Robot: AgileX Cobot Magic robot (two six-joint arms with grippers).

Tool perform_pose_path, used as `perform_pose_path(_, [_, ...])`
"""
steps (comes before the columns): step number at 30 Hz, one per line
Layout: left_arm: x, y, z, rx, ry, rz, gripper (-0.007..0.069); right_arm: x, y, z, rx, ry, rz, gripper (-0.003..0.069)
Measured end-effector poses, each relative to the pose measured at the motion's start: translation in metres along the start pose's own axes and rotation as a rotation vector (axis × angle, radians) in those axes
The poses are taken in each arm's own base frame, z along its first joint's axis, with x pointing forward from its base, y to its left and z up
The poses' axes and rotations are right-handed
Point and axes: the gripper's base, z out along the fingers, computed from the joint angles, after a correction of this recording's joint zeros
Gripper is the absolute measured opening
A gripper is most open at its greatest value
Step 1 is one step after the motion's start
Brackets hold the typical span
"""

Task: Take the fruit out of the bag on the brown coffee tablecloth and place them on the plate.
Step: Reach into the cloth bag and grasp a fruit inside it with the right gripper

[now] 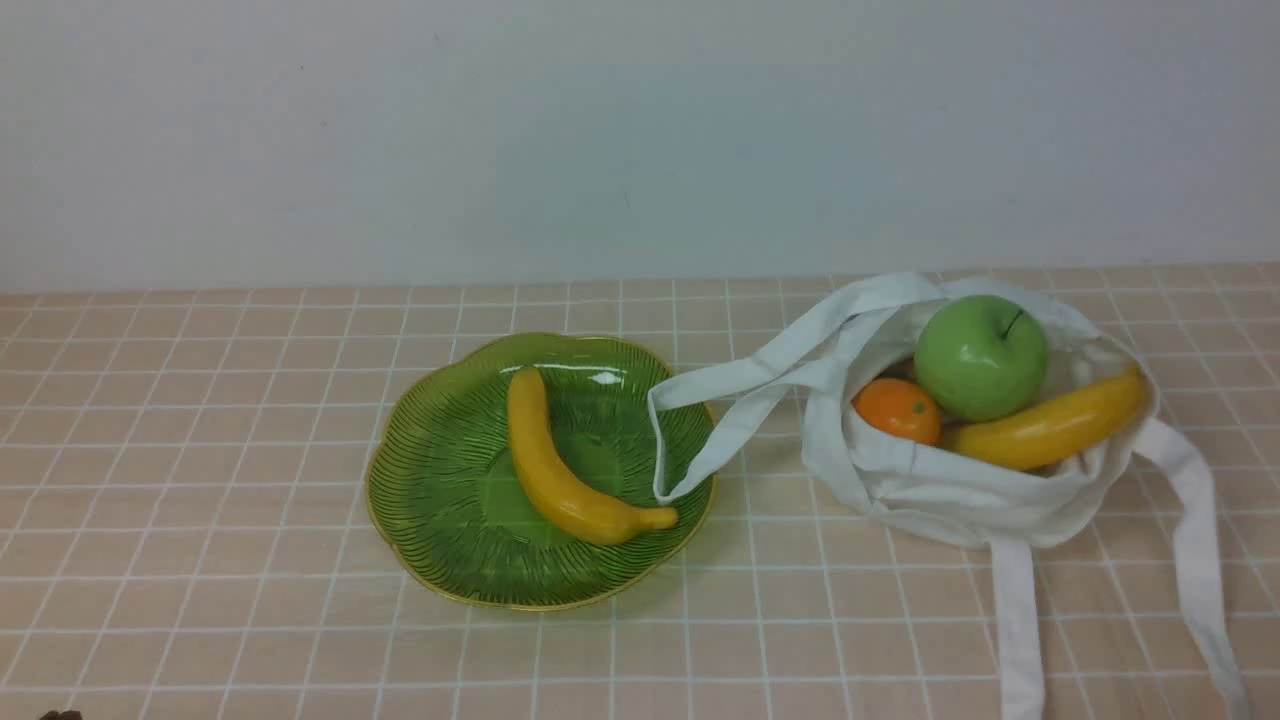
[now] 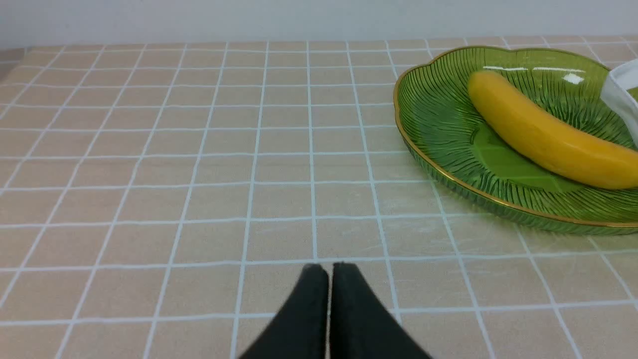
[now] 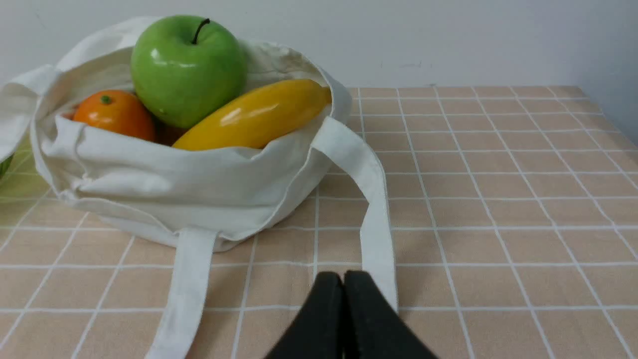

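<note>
On inspection, my left claw (image 2: 330, 269), black and tapered, has its two fingers pressed together, a hairline gap at most between them, with nothing pinched. My right claw (image 3: 343, 279), of the same black, tapered form, is likewise pressed together and grips nothing. Both are directed over the light peach-brown tablecloth (image 1: 250, 520) with its grid of thin white lines. The translucent green shallow plate (image 1: 450, 500), scalloped, ribbed and gold-rimmed, lies flat on the cloth and carries one curved, glossy yellow banana (image 1: 560, 480). To the right of the plate sits the soft white cloth bag (image 1: 960, 510), its mouth open. Inside it I record three fruits: a large, glossy green apple (image 1: 980, 357) with a dark stem, a small orange fruit (image 1: 897, 410) with a green stem spot, and a second yellow banana (image 1: 1050, 425) in front of the apple, slanting up toward the bag's right edge. One long, flat white strap (image 1: 720, 380) loops out from the bag over the plate's right side, close to the banana there; whether it touches that banana I cannot confirm from this angle. Another flat white strap (image 1: 1195, 540) trails over the cloth on the bag's near side.
</note>
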Motion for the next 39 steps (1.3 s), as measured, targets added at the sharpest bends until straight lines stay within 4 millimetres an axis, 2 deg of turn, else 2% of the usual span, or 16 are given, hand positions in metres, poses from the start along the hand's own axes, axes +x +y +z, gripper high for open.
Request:
perform_pose_path(26, [0.000,0.000,0.000,0.000,0.000,0.000,-0.0008,-0.001,0.001,0.000,-0.006,-0.015,0.020,-0.0013])
perform_pose_path(29, [0.000,0.000,0.000,0.000,0.000,0.000,-0.0008,-0.002,0.004,0.001,-0.044,-0.041,0.167,-0.0013])
perform_pose_path(30, [0.000,0.000,0.000,0.000,0.000,0.000,-0.0008,-0.004,0.005,0.001,-0.065,-0.065,0.268,-0.0013])
perform_pose_path(31, [0.000,0.000,0.000,0.000,0.000,0.000,-0.0008,-0.004,0.005,0.001,-0.065,-0.064,0.268,-0.0013])
perform_pose_path(32, [0.000,0.000,0.000,0.000,0.000,0.000,-0.0008,-0.008,0.006,0.000,-0.089,-0.107,0.399,-0.0013])
perform_pose_path(33, [0.000,0.000,0.000,0.000,0.000,0.000,-0.0008,-0.011,0.006,0.000,-0.097,-0.137,0.457,-0.0013])
perform_pose_path(39, [0.000,0.000,0.000,0.000,0.000,0.000,-0.0008,-0.021,0.002,-0.002,-0.099,-0.249,0.612,-0.0013])
